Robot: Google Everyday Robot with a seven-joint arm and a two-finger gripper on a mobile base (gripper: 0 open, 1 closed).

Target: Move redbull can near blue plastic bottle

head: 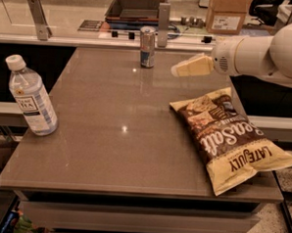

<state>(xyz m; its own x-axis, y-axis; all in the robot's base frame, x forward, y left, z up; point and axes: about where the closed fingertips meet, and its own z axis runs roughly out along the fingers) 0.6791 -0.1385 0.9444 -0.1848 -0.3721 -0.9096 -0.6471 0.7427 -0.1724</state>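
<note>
The redbull can stands upright at the far edge of the brown table, near its middle. The blue plastic bottle stands upright at the table's left edge, far from the can. My gripper reaches in from the right on a white arm. It hovers above the table, to the right of the can and a little nearer, apart from it and holding nothing.
A brown and yellow chip bag lies on the right side of the table, under the arm. Behind the table runs a counter with metal posts, a dark tray and a cardboard box.
</note>
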